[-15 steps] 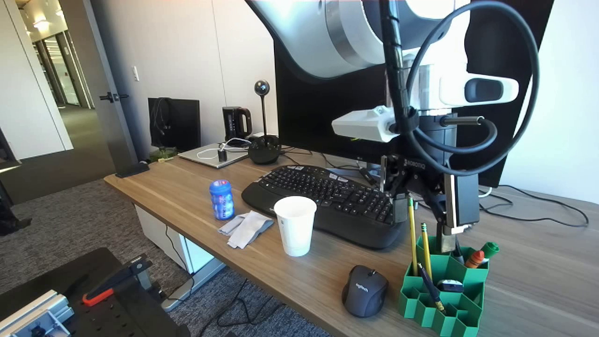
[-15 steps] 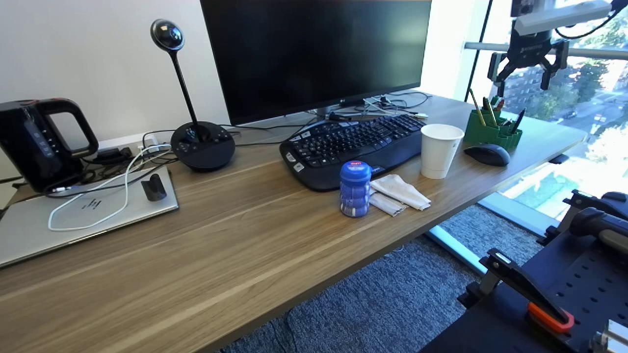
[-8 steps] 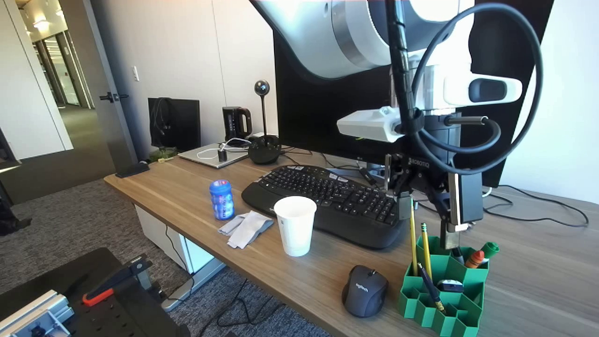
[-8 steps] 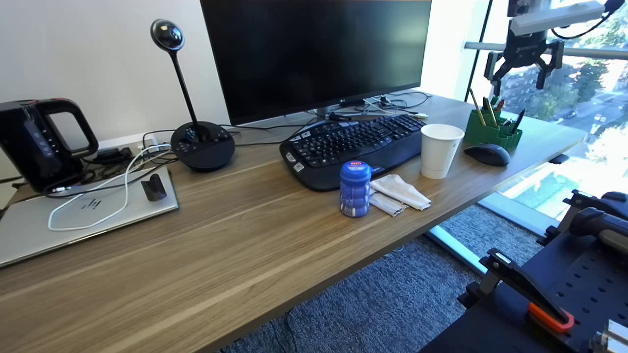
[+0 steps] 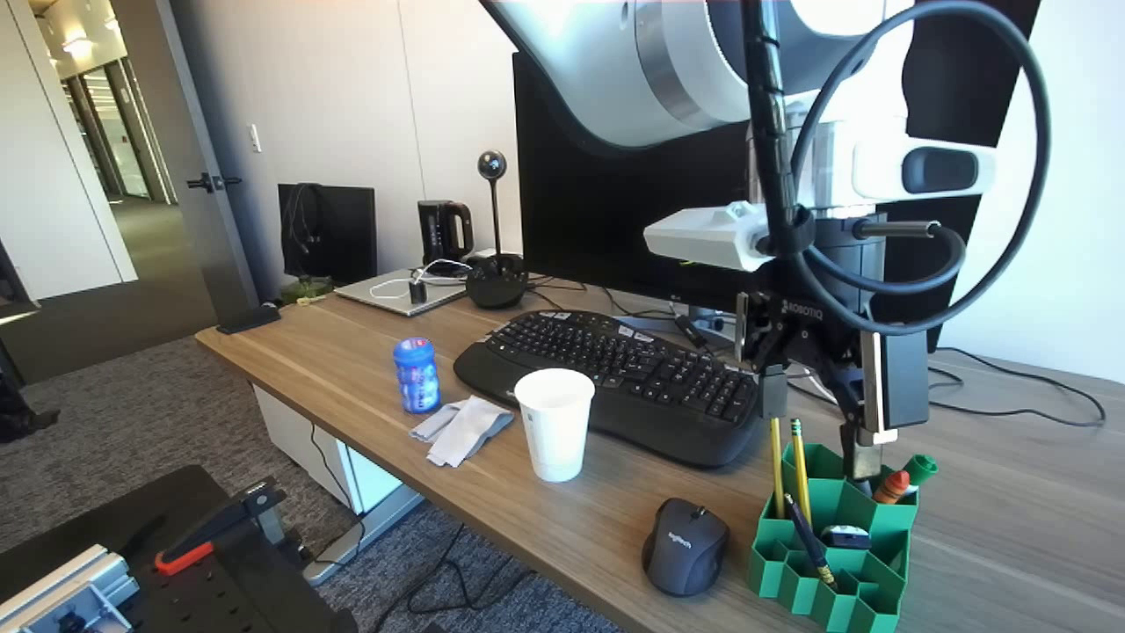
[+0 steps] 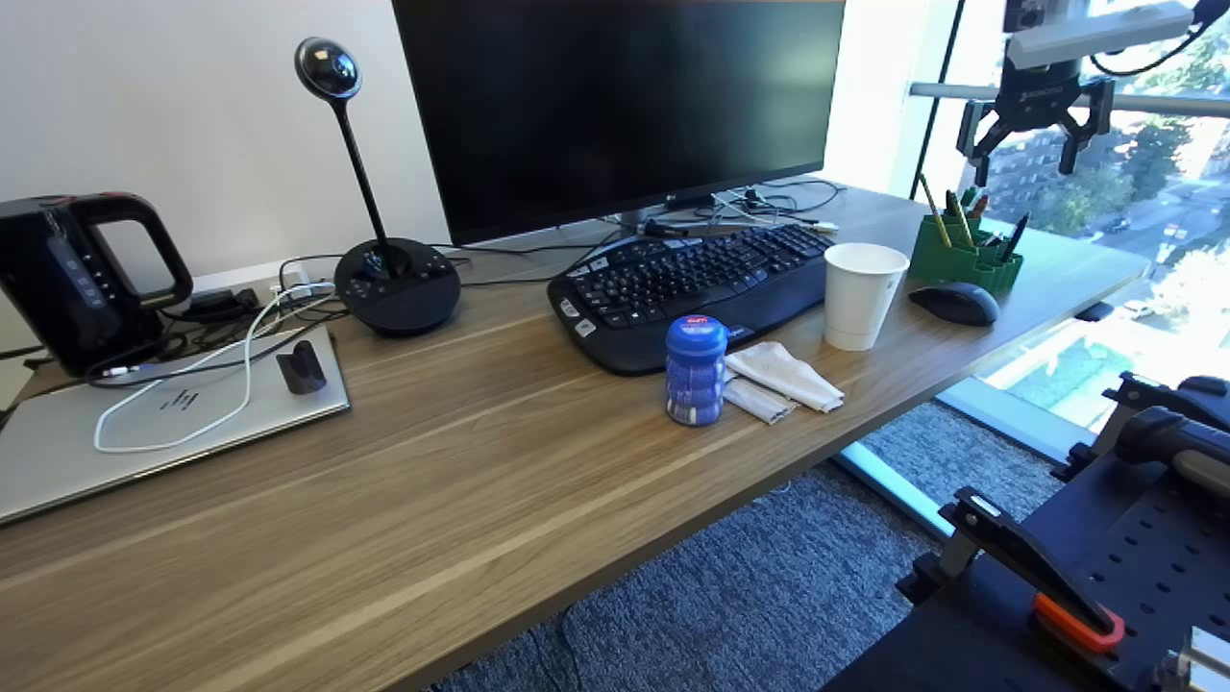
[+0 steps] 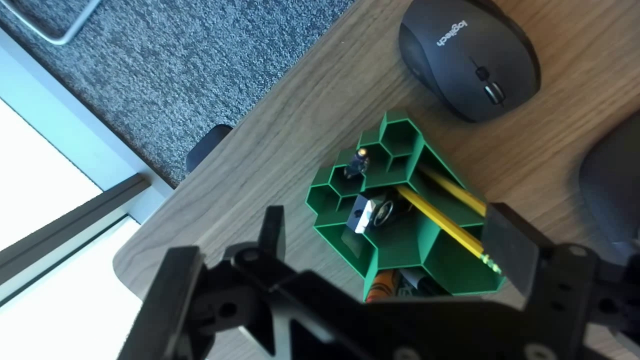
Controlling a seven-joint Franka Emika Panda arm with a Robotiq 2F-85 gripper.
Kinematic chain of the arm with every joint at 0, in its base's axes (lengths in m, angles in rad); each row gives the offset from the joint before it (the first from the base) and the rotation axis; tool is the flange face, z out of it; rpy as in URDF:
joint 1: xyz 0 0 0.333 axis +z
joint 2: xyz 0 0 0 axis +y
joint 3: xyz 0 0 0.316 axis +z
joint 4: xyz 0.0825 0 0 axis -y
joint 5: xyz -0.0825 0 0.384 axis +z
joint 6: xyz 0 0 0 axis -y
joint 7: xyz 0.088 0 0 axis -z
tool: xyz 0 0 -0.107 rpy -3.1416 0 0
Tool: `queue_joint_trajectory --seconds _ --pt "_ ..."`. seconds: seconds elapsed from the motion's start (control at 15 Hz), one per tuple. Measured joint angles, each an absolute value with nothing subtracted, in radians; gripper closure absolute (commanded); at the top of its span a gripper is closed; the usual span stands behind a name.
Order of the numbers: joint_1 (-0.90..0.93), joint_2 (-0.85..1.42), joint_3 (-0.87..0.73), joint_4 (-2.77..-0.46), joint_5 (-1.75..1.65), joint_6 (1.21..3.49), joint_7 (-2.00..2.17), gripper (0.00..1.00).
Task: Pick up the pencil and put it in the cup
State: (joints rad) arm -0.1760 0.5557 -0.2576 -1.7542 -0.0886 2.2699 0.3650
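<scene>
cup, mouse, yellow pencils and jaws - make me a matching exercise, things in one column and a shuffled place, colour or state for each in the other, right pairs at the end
Column one
1. cup
2. mouse
3. yellow pencils
4. jaws

Column two
A. leaning in the green holder
B. spread open
C. white, standing upright
D. dark grey, marked "logitech"

Pairs: 1-C; 2-D; 3-A; 4-B

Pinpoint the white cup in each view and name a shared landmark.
In an exterior view: the white cup stands at mid-width, below center.
In an exterior view: the white cup stands right of center, near mid-height.
Wrist view: not in it.
Landmark in all three: the green pencil holder.
</scene>
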Motion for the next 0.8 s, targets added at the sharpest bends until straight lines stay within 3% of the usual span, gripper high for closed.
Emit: queue_joint_trajectory --seconds 0.8 --pt "-0.177 0.555 -0.284 -1.803 -0.092 2.271 0.369 0.00"
